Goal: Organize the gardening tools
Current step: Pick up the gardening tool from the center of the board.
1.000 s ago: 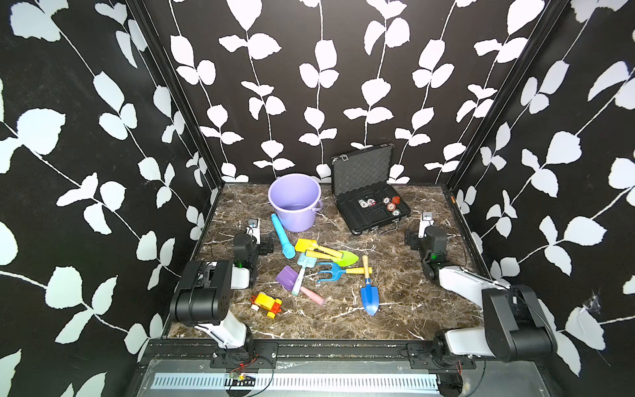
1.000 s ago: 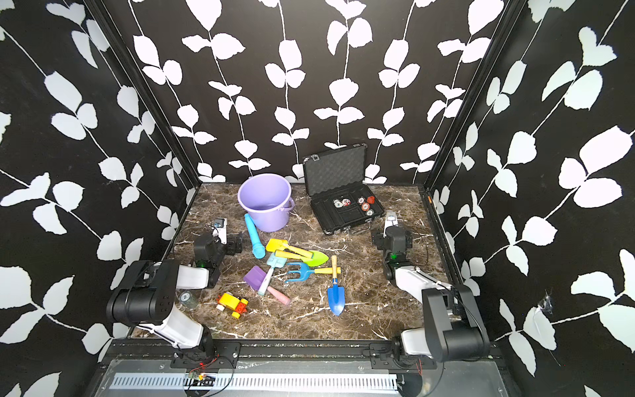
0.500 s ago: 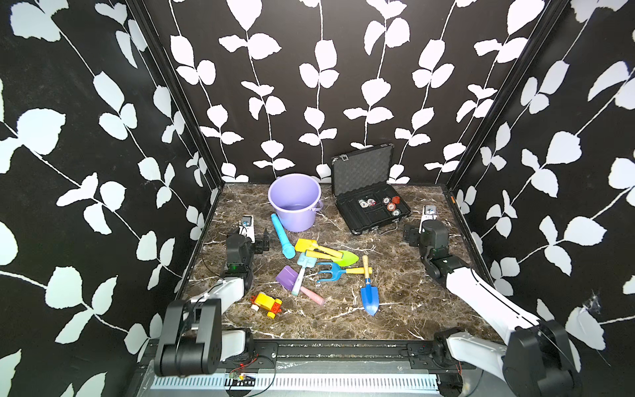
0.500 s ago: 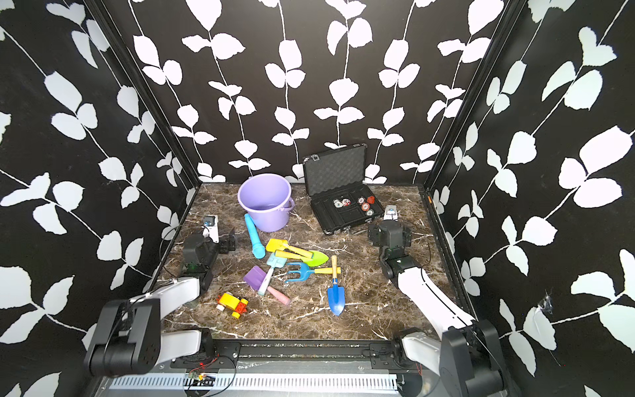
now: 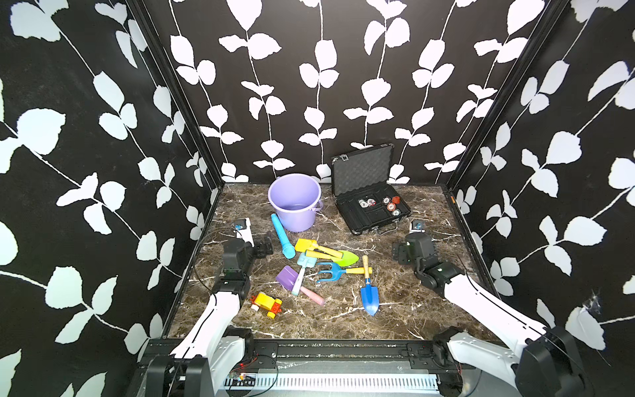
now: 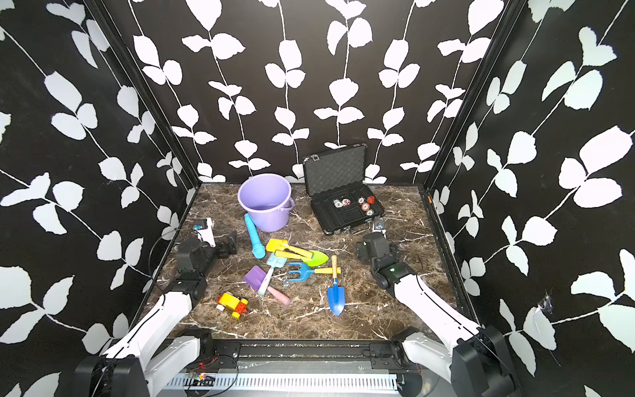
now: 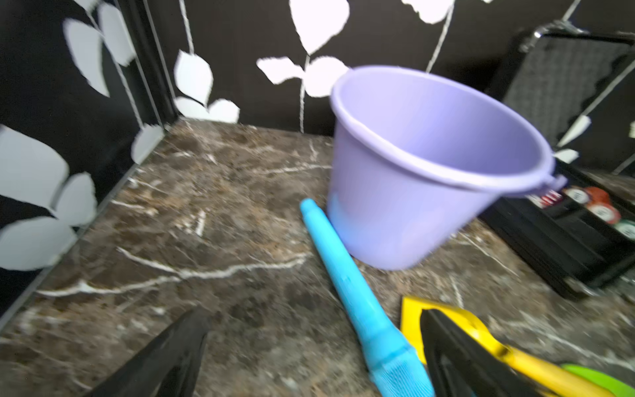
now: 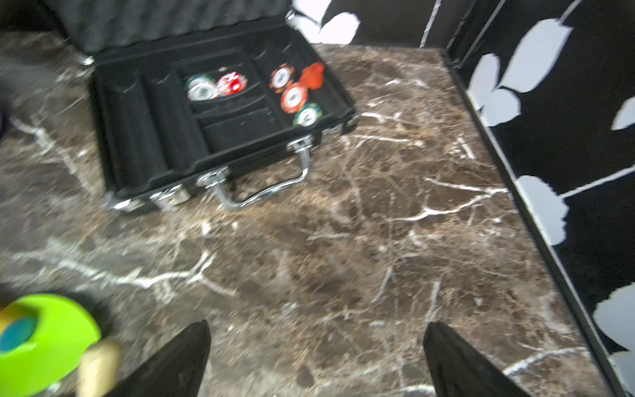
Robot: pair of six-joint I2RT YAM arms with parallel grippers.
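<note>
tools lying loose mid-table, both grippers wide and empty

the six gardening tools are lying in a loose cluster on the middle of the marble table, in front of the purple bucket, and none is sitting inside it. the yellow scoop and the green trowel are lying side by side at the far edge of the cluster, touching. just nearer, the teal spade is crossing the pink handle of the purple scoop. the blue fork is lying with its yellow handle crossing the wooden handle of the blue trowel, whose blade is pointing toward the near edge.

the left gripper is hanging well above the table on the left of the cluster, beside the light-blue cylinder, with its jaws spread wide and holding nothing. the right gripper is hanging well above the table to the right of the cluster, in front of the right side of the open black case, its jaws also gaping wide over bare marble and gripping nothing. a yellow toy car is sitting near the left arm, apart from the tools.
</note>
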